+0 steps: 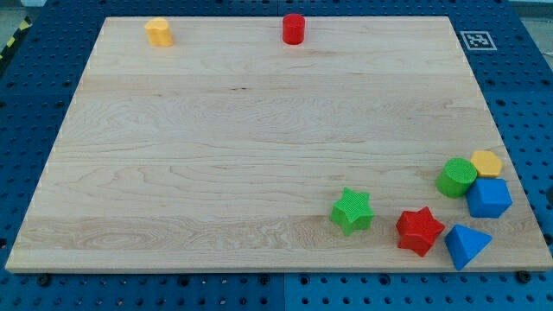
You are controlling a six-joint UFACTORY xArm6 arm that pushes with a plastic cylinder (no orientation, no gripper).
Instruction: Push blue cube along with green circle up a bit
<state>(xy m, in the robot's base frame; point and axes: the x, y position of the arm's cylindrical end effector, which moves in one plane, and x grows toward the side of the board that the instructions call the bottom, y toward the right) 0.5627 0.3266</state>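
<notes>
My tip is out of sight, so I cannot tell how my hand stands. The blue cube sits at the worktop's lower right edge, touching the green circle on its upper left and a yellow block above.

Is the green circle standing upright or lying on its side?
Upright: the green circle shows its round flat top facing up, beside the blue cube. My tip is not visible.

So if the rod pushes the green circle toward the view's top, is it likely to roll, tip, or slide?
The green circle stands on its flat end, squat and wide, so it should slide, not roll or tip. Its round side may let it slip off a push. It seems to touch the blue cube and yellow block, so those may shift. My tip is not in view.
</notes>
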